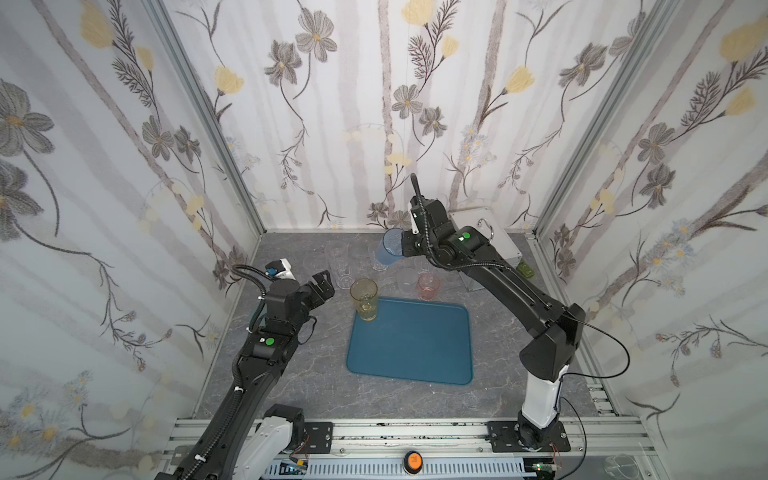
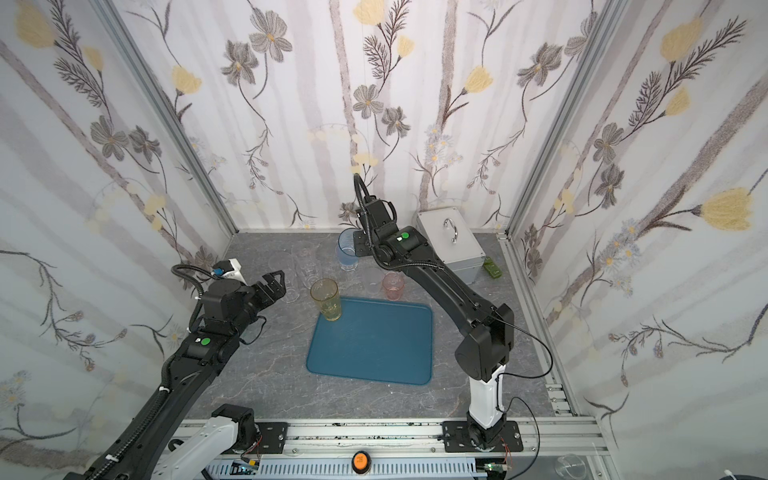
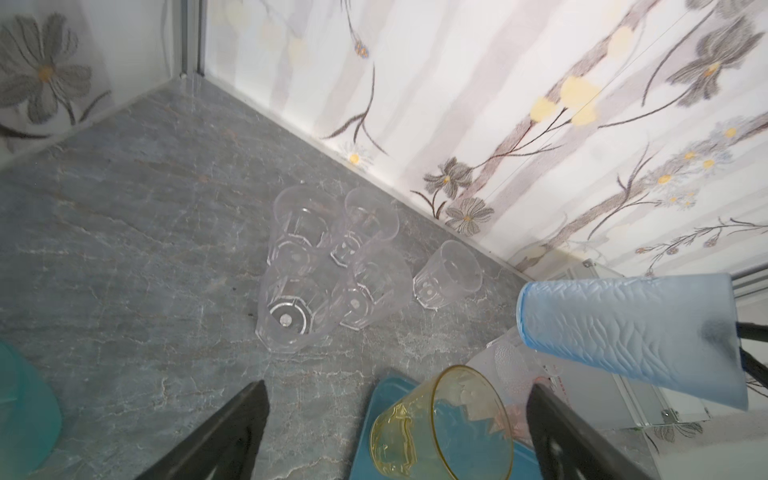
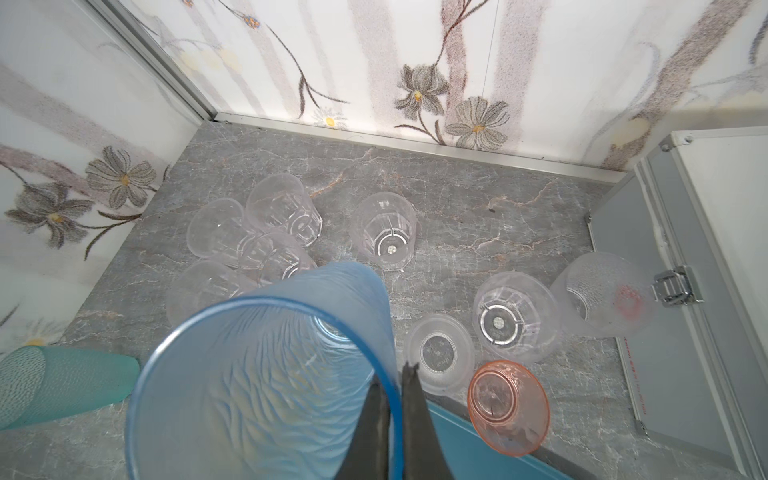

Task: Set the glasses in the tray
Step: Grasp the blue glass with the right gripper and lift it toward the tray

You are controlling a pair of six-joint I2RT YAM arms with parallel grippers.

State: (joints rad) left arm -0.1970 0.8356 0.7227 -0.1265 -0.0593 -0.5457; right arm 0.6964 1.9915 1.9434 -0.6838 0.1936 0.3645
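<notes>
The right jaws were clamped on the rim of the blue glass (image 4: 266,374), their fingers (image 4: 413,419) set one inside and one outside its wall. Only the right wrist view showed that detail. In both top views the glass hung tilted in the air above the back of the desk (image 1: 291,374). The left jaws stood wide apart and empty. In the left wrist view the amber glass (image 3: 440,428) showed between and beyond the two prongs, touched by neither. In both top views it stood upright on the far left corner of the tray (image 1: 411,349), just beside those jaws. Only the wrist views caught the teal glass (image 4: 62,382), standing upright left of the tray. A huddle of clear glasses (image 3: 291,303) stood near the back wall. The pink glass (image 4: 509,407) stood upright just behind the tray's far edge, with a frosted glass (image 4: 602,299) against the metal case (image 2: 451,241) in the back right corner. The desk was grey and marble-veined, shut in on three sides by flowered walls (image 1: 374,104), with an aluminium rail (image 1: 415,434) along the front. Apart from the amber glass the tray's floor lay bare. Open desk ran in front of the tray and on both sides of it.
</notes>
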